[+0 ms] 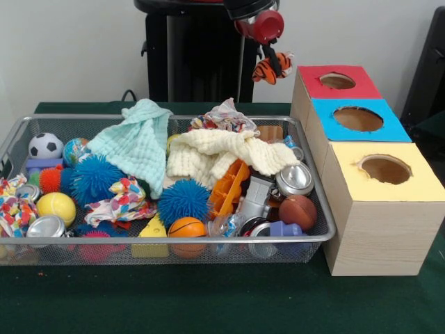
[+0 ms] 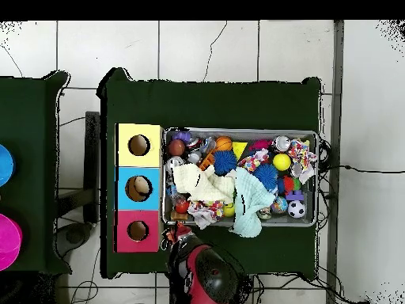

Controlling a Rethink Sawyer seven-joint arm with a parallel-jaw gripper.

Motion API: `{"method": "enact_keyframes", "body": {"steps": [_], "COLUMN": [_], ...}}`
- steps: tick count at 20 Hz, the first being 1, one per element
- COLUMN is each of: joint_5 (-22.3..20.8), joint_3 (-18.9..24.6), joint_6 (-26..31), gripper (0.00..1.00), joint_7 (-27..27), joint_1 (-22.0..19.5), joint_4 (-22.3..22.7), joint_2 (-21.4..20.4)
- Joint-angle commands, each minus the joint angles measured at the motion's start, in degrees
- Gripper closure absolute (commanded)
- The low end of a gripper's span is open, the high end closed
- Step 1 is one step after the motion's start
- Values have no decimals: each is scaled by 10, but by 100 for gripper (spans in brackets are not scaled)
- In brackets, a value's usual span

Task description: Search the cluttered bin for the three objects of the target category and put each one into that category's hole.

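Observation:
My gripper (image 1: pixel 270 57) hangs at the top of the front view, behind the wire mesh bin (image 1: pixel 167 241) and left of the wood box. It is shut on the orange black-striped tiger (image 1: pixel 272 67), which dangles in the air level with the red-surround hole (image 1: pixel 337 81) and to its left. In the overhead view the gripper (image 2: pixel 176 236) sits between the bin (image 2: pixel 237 131) and the red-surround hole (image 2: pixel 138 230), just outside the bin's corner. The tan teddy bear and the pale plush are hidden or out of view.
The bin holds a mint cloth (image 1: pixel 138 142), a cream cloth (image 1: pixel 222 154), blue spiky balls (image 1: pixel 182 200), small sports balls, cans and toys. The blue-surround hole (image 1: pixel 357 118) and the yellow-surround hole (image 1: pixel 384 169) lie nearer the camera on the same box.

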Motion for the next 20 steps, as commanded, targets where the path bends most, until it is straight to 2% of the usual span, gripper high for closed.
{"method": "enact_keyframes", "body": {"steps": [1, 4, 12, 15, 20], "joint_5": [83, 109, 122, 132, 144], "joint_3": [59, 54, 38, 41, 50], "joint_6": [34, 30, 54, 55, 56], "gripper": [100, 100, 100, 100, 100], "joint_7": [-168, -185, -155, -156, -115], "joint_1": [36, 57, 97, 95, 109], "joint_4": [-37, -55, -28, -43, -48], "joint_2": [44, 68, 52, 72, 74]}}
